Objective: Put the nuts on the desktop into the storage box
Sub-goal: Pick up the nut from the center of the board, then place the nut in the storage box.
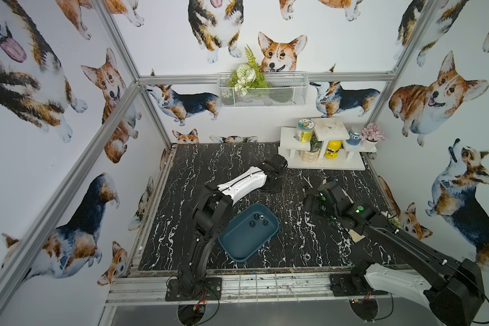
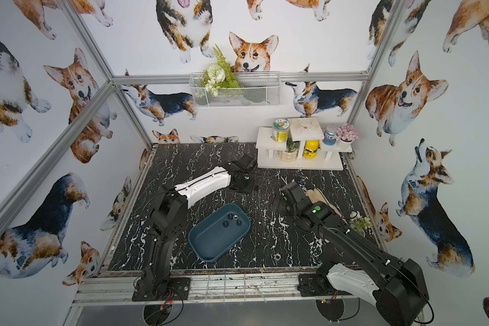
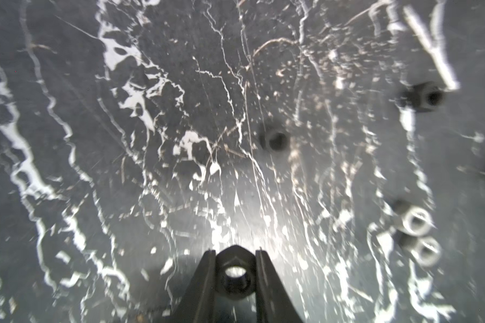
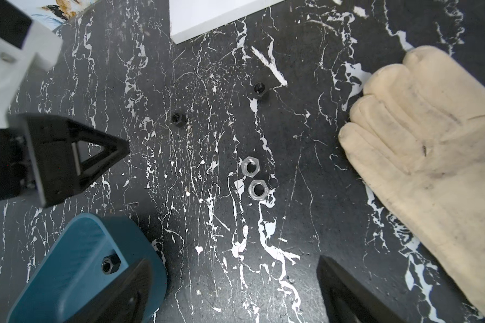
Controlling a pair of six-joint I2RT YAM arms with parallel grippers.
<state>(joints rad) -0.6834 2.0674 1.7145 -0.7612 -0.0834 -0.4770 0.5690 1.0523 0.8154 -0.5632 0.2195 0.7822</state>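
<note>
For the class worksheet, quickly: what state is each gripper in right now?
Left gripper: shut on a black nut.
Right gripper: open, holding nothing.

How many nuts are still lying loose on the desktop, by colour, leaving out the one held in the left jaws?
Black nuts: 2
Silver nuts: 3
Total: 5
</note>
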